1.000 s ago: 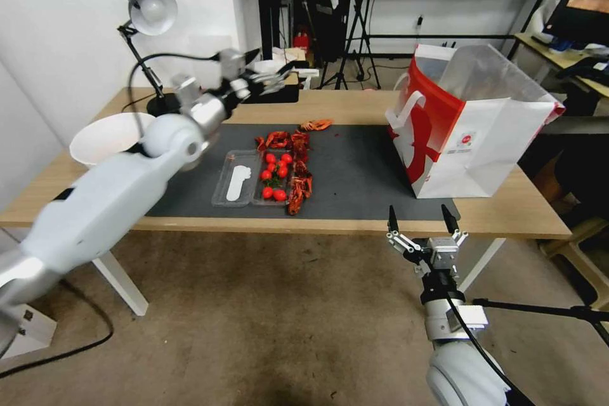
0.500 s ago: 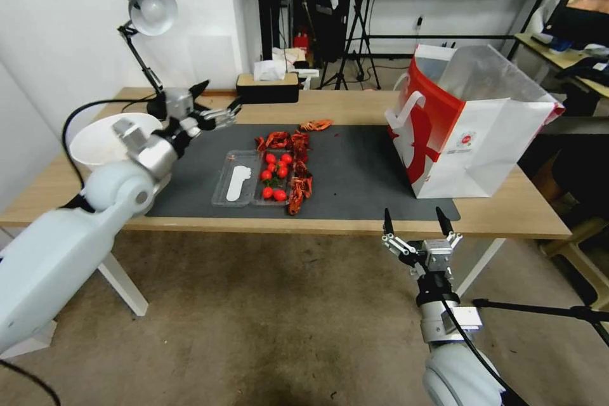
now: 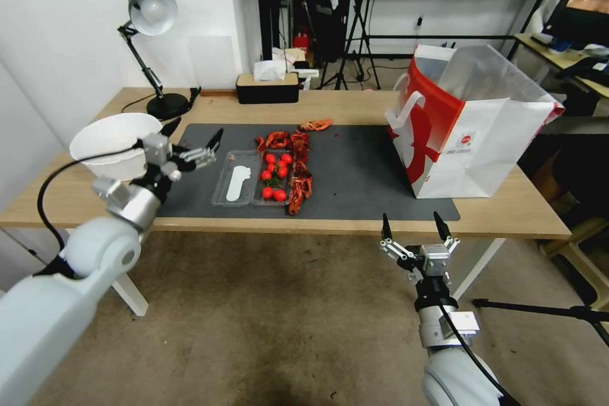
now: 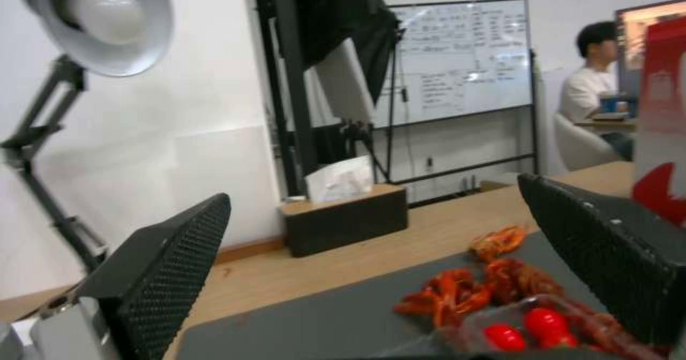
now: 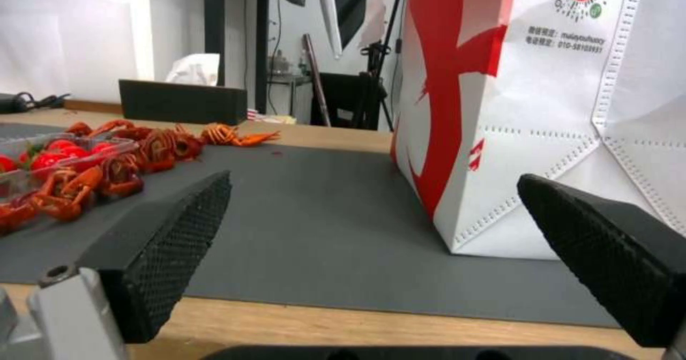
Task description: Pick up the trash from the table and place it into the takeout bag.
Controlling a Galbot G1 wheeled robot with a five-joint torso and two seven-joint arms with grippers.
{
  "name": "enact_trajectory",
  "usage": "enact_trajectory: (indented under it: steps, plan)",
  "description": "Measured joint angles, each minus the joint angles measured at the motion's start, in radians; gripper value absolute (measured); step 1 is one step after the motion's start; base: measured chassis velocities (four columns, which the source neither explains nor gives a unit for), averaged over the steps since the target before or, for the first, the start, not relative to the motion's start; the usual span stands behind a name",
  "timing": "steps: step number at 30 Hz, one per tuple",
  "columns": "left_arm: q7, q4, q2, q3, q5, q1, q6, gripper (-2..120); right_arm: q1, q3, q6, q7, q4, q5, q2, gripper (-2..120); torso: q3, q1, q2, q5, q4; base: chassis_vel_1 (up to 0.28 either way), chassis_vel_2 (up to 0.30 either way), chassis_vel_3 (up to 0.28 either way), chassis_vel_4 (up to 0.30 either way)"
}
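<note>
Two empty hands, crayfish shells (image 3: 295, 162), tomato tray (image 3: 252, 179), lamp (image 3: 150, 19).

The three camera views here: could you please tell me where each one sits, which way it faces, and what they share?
Head view: on the robot's head, looking forward and down over the table; shows the left gripper above the mat's near left corner and the right gripper before the table's front edge, both open.
Left wrist view: on the left wrist, facing across the table to the tissue box; shows its own fingers.
Right wrist view: low at the front edge, facing the takeout bag; shows its own fingers.
Shared: all three see the crayfish shells.
</note>
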Motion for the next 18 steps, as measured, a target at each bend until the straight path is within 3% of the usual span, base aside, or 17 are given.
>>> enact_trajectory:
  steps: [1,8,10,18]
  plan:
    - [-0.007,-0.006,-0.023,-0.040,0.018,0.034,-0.002,100,-0.003,0.001,0.000,0.001,0.001,-0.001,0.001,100,0.000,0.000,0.000,0.0001,-0.0001,0.000,0.000,0.000,0.000]
    - [-0.026,-0.023,-0.084,-0.125,0.076,0.119,-0.002,100,-0.006,0.005,0.002,0.003,0.003,-0.002,0.002,100,0.000,0.000,0.000,0.0002,0.0000,0.000,0.000,0.000,0.000]
    - [-0.029,-0.031,-0.134,-0.181,0.109,0.176,-0.003,100,-0.006,0.005,0.003,0.003,0.002,-0.002,0.004,100,0.000,0.000,0.000,0.0000,0.0000,0.000,0.000,0.000,0.000]
    - [-0.026,-0.032,-0.200,-0.243,0.146,0.285,-0.040,100,-0.006,0.004,0.006,0.004,-0.004,-0.004,0.007,100,0.000,0.000,0.000,0.0001,-0.0001,0.000,0.000,0.000,0.000]
